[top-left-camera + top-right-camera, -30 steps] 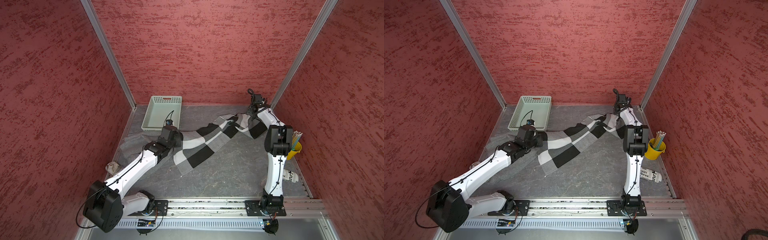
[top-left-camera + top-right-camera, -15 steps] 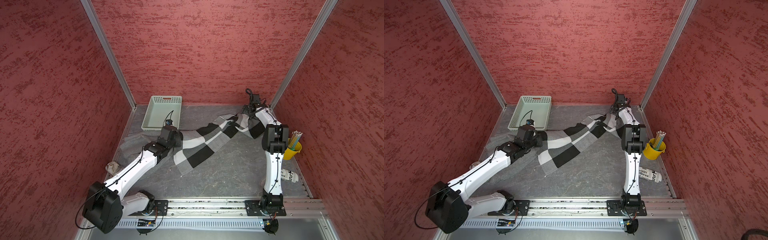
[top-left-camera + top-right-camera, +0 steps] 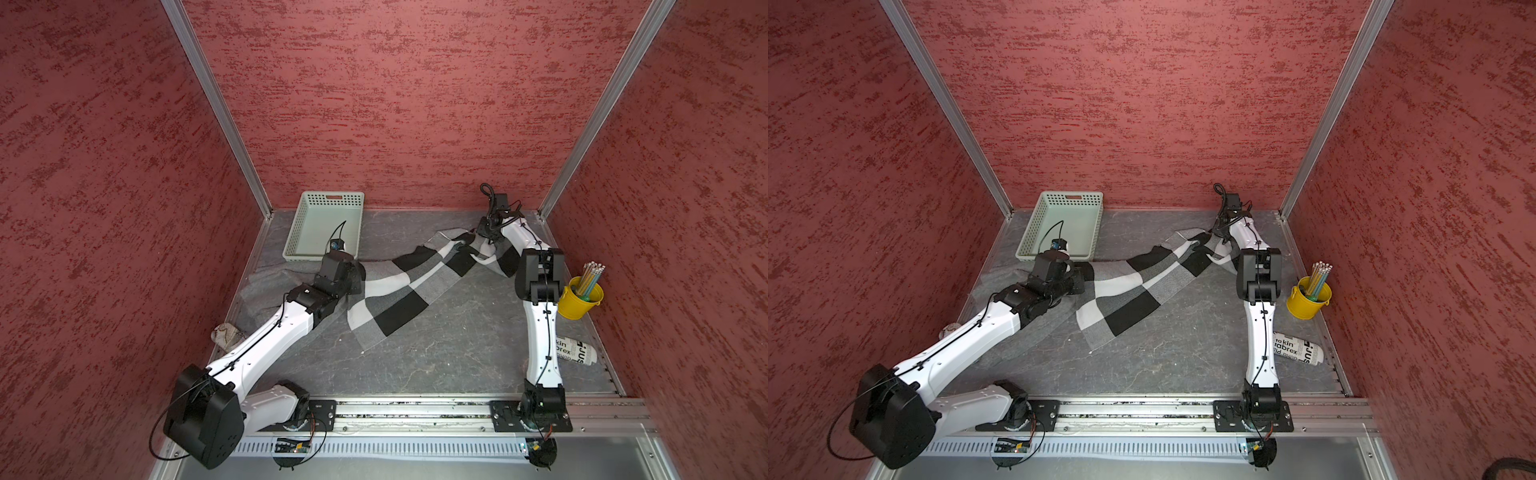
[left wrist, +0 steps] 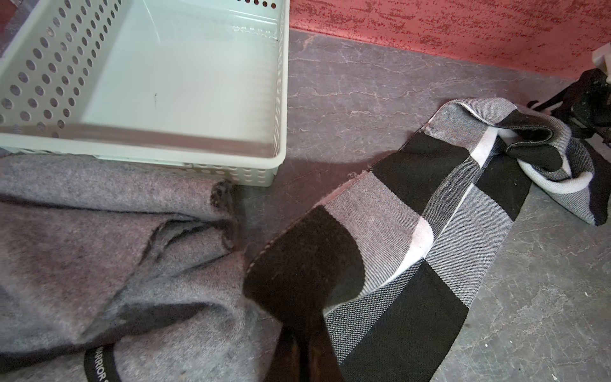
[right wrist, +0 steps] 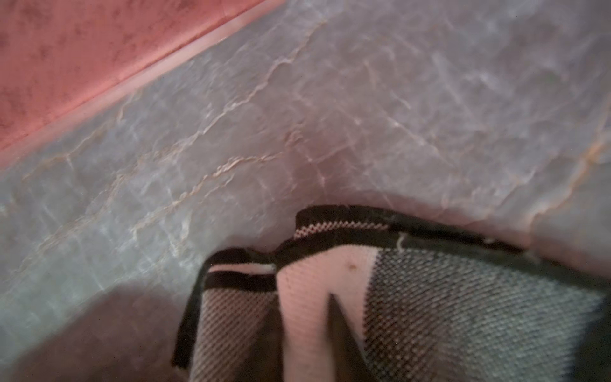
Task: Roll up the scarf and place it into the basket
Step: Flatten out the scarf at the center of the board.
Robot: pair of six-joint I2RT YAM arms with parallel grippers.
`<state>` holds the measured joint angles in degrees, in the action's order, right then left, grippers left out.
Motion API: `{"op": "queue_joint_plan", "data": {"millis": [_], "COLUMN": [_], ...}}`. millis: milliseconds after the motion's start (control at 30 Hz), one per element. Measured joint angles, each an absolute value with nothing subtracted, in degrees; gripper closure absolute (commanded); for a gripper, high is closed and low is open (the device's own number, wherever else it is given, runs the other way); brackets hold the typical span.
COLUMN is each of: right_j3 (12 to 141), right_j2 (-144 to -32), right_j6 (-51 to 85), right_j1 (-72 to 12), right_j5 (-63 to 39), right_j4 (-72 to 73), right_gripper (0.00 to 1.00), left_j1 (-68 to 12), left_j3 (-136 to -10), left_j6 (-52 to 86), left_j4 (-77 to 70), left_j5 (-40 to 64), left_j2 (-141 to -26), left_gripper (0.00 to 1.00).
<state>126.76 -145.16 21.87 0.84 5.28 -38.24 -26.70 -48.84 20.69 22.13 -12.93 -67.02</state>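
Right gripper (image 5: 304, 304), apart a moment ago, is now closing on the scarf (image 3: 399, 286) at its far end while the left gripper (image 4: 299, 347) pinches the near edge, so rolling can begin

The right arm (image 3: 1258, 286) has swung away from the right edge of the grey marbled table (image 3: 436, 357). Its black elbow, which overlapped the small yellow metal bucket of pencils (image 3: 1308, 305), now stands clear of it. The right gripper (image 3: 485, 237) has come down onto the black, white and grey checked knit scarf (image 3: 399, 291) near the far right corner, its fingers (image 5: 340, 330) closing on the fabric.
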Motion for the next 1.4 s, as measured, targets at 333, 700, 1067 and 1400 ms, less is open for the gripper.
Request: {"op": "queue_joint_plan", "data": {"millis": [333,700,1067,1400], "right_j3": [110.9,61.5,53.0,54.0], "right_j2": [-123.7,-86.6,-50.5,-70.8], "right_j6": [17.3,17.1,14.9,15.4], "right_j1": [0.8,1.1,1.1,1.0], "right_j5": [19.0,26.0,33.1,34.4], "right_j4": [-36.9,-18.3,-16.8,-11.3], "right_gripper": [1.0,1.0,1.0,1.0], "left_j1": [-26.5,-25.6,-25.6,-21.7], "left_j3": [-48.9,-51.5,-60.6,-74.4], "left_j6": [17.9,11.2,2.5,12.2], "left_j4": [26.4,29.5,29.8,52.6], "left_j5": [-20.7,-27.1,-33.4,-38.0], "left_j2": [-56.9,-46.8,-38.0,-43.0], "left_gripper": [1.0,1.0,1.0,1.0]}}
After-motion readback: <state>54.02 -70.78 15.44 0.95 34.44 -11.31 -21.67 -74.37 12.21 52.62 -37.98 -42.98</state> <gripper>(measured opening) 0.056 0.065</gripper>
